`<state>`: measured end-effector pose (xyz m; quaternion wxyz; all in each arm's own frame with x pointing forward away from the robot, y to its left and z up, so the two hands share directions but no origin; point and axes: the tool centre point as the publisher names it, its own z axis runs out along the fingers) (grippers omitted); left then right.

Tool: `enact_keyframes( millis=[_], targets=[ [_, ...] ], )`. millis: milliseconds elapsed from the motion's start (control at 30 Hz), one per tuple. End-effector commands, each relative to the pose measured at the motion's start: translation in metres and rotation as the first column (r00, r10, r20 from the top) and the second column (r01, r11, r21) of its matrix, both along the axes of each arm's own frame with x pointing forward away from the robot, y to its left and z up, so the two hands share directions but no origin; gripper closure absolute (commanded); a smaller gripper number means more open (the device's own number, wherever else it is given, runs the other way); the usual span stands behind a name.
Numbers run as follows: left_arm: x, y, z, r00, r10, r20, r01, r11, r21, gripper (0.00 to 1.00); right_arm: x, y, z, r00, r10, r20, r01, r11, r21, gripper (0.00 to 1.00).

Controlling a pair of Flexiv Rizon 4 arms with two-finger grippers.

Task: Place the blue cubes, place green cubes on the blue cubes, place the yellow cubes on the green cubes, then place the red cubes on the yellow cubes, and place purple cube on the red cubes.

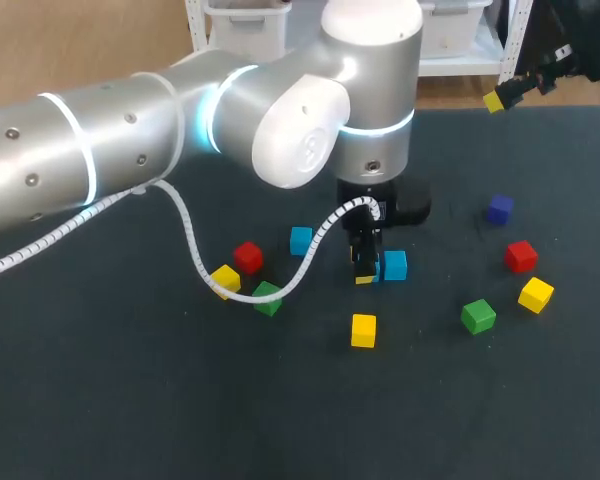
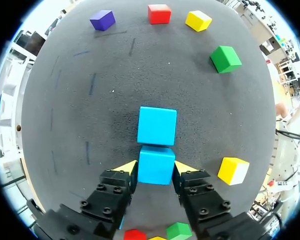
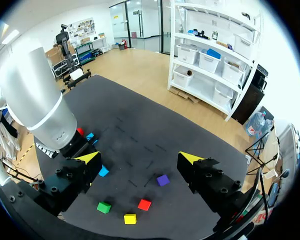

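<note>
A: What's the left gripper [image 2: 156,169] doing?
B: It's pinching a blue cube [image 2: 156,162], sitting directly left of the other blue cube [image 2: 157,126], seemingly touching. The right gripper [image 3: 140,158] is hanging spread, well away from that cube.

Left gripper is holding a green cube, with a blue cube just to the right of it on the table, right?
No. The left wrist view shows the left gripper shut on a blue cube, not a green one. A second blue cube does lie just to the right of it on the table.
</note>
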<state>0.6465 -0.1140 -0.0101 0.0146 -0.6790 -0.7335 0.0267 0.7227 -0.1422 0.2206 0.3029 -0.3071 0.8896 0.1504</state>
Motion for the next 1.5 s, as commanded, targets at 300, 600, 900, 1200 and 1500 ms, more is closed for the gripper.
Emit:
enact_keyframes(
  millis=[300,600,900,1200,1500],
  targets=[
    [0.001,0.001,0.002,1.0,0.017,-0.006,-0.017,1.0,-0.003,0.0,-0.001,0.0,0.0,1.0,-0.002,0.002,0.002,1.0,-0.001,0.0],
    [0.006,0.013,0.008,0.999,0.049,-0.002,-0.049,0.999,-0.017,0.0,-0.001,0.0,0.0,1.0,-0.002,0.002,0.002,1.0,-0.001,0.0],
    [0.018,0.051,0.026,0.998,0.054,0.034,-0.054,0.998,0.014,0.0,-0.001,0.0,0.0,1.0,-0.002,0.002,0.002,1.0,-0.001,0.0],
    [0.047,0.085,0.025,0.981,0.183,0.062,-0.183,0.983,0.0,0.0,-0.001,0.0,0.0,1.0,-0.002,0.002,0.002,1.0,-0.001,0.0],
    [0.045,0.096,0.02,0.995,-0.032,0.099,0.036,0.999,-0.037,0.0,-0.001,0.0,0.0,1.0,-0.002,0.002,0.002,1.0,-0.001,0.0]
  ],
)
